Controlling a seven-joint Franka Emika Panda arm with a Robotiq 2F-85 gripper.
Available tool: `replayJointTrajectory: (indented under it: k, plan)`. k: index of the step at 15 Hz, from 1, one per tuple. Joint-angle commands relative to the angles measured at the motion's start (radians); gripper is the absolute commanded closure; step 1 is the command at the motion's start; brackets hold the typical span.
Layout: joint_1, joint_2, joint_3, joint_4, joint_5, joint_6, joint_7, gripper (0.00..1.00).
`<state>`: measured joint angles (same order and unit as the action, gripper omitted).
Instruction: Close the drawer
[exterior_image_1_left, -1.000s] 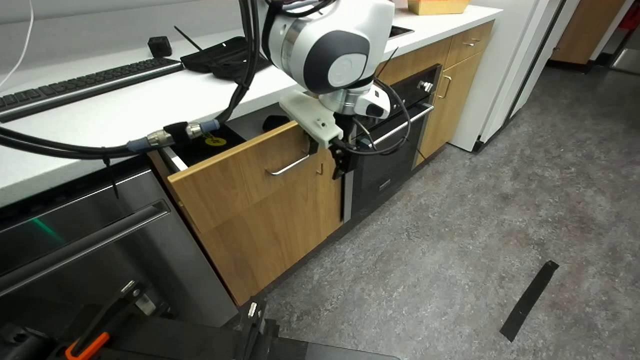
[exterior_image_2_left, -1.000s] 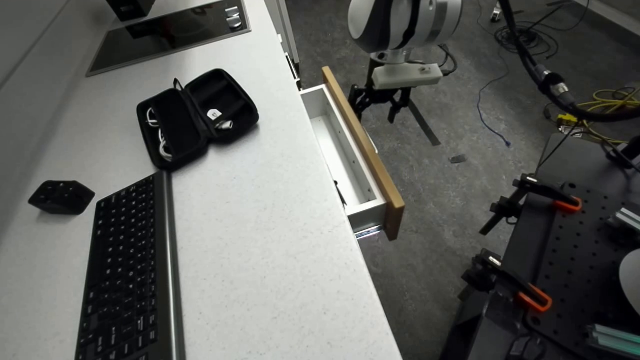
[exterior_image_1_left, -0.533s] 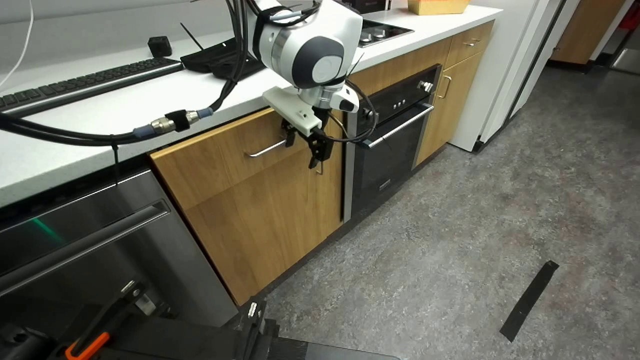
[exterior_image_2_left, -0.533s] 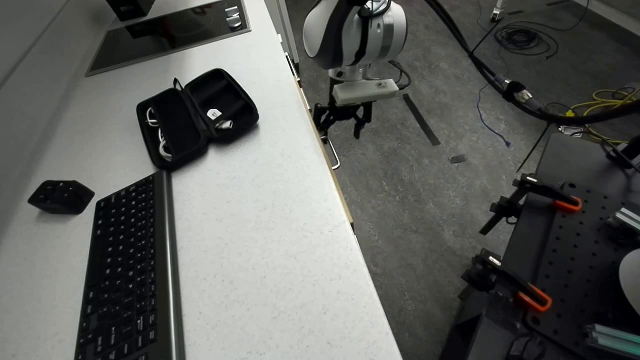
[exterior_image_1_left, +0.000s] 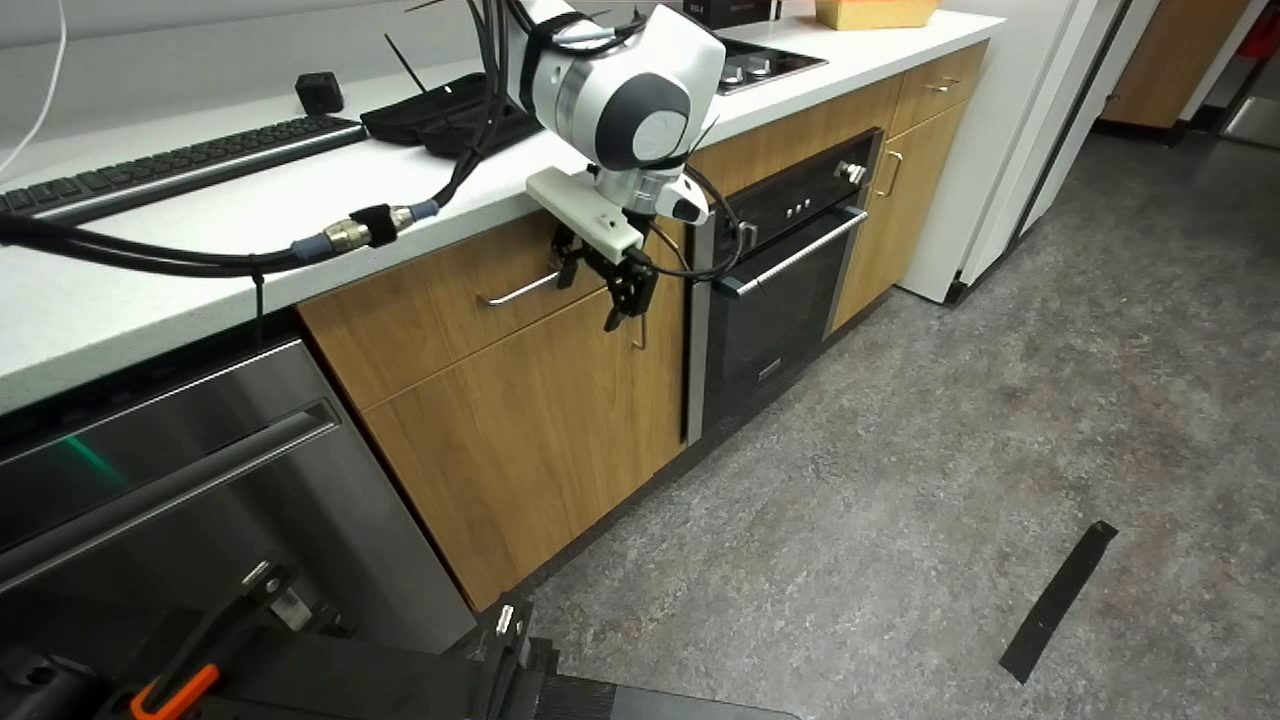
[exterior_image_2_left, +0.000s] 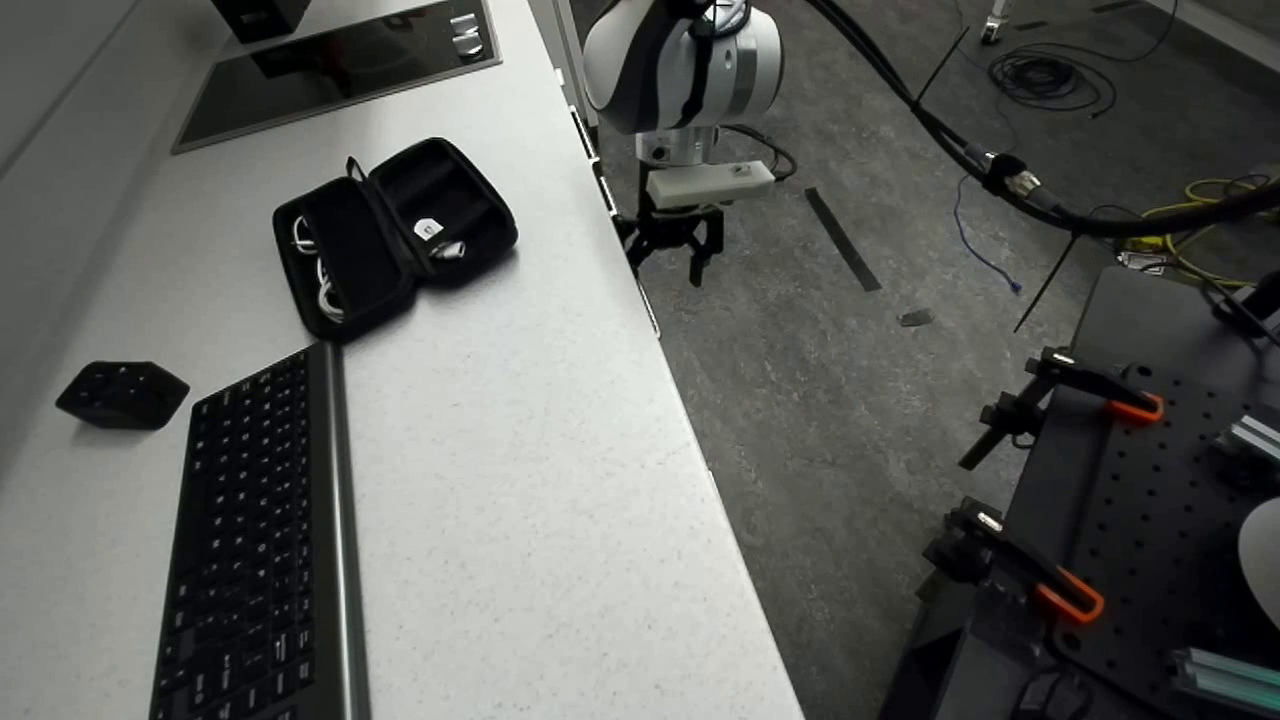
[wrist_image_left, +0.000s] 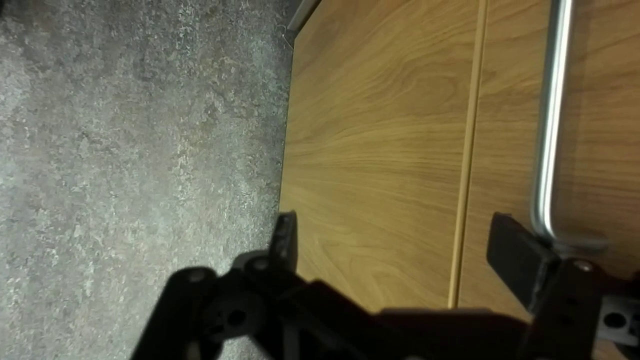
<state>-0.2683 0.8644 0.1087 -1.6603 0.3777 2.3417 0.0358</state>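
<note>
Mottled grey floor (exterior_image_1_left: 900, 480). Long, speckled white countertop (exterior_image_2_left: 520, 500) set against plain pale-grey wall (exterior_image_1_left: 200, 55); black-fronted oven (exterior_image_1_left: 780, 312) built in beneath.

Counter (exterior_image_2_left: 540, 500): white, finely speckled. On the counter, keyboard (exterior_image_2_left: 240, 540) black, pale key legends; case (exterior_image_2_left: 345, 255) black. Under the counter's edge, drawer (exterior_image_1_left: 410, 320) light brown, darker streaked grain; handle (exterior_image_1_left: 522, 290) silver. Beside that edge, gripper (wrist_image_left: 392, 230) black. Below the counter, floor (exterior_image_1_left: 900, 450) mottled grey.

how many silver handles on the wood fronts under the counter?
4 visible in an exterior view: near drawer handle; near door handle below it, partly hidden by the jaws; beyond the oven, far drawer handle and far door handle under it. The arm may hide more.
</note>
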Motion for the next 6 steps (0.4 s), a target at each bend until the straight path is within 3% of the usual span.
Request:
replayJointTrajectory:
  k: [1, 6]
  plan:
    - [0.016, 0.002, -0.019, 0.007, 0.017, -0.008, -0.015, 0.0]
    - [0.016, 0.003, -0.019, 0.008, 0.017, -0.008, -0.019, 0.0]
